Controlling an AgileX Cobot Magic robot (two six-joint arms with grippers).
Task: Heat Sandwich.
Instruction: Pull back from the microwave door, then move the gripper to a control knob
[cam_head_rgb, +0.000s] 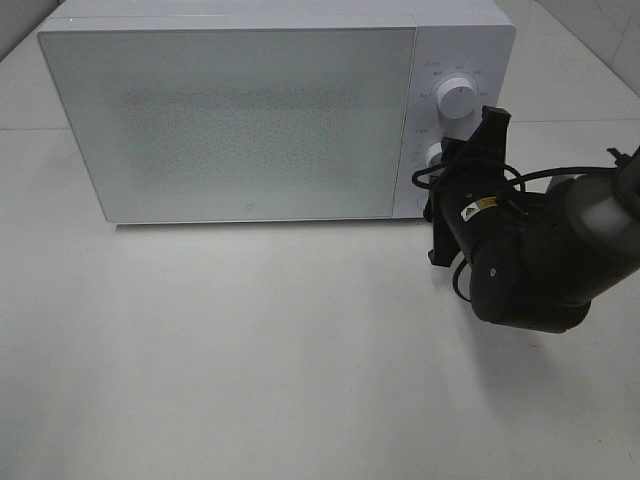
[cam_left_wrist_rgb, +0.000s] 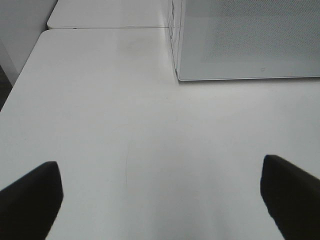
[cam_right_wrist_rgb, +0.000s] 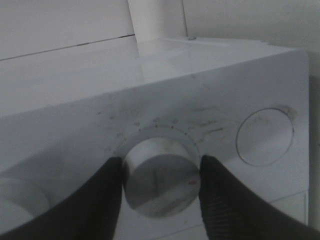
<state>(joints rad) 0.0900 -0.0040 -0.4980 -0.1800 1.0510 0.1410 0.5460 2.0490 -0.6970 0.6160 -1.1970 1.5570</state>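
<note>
Right gripper (cam_right_wrist_rgb: 160, 172), black fingers, pinches round white lower dial (cam_right_wrist_rgb: 159, 187) on boxy white microwave oven (cam_head_rgb: 230, 110), door shut. Left gripper (cam_left_wrist_rgb: 160, 200) spread wide, holds nothing. Sandwich not visible, prob. inside. Twist slowly, wrist centred on dial axis; avoid slip.

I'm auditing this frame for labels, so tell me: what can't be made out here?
The sandwich: in no view; the shut microwave door hides the inside.
The lower knob setting: markings blurred in right wrist view; the right gripper covers it in the high view.
The left gripper: only fingertips, cut by the left wrist view's edge.
</note>
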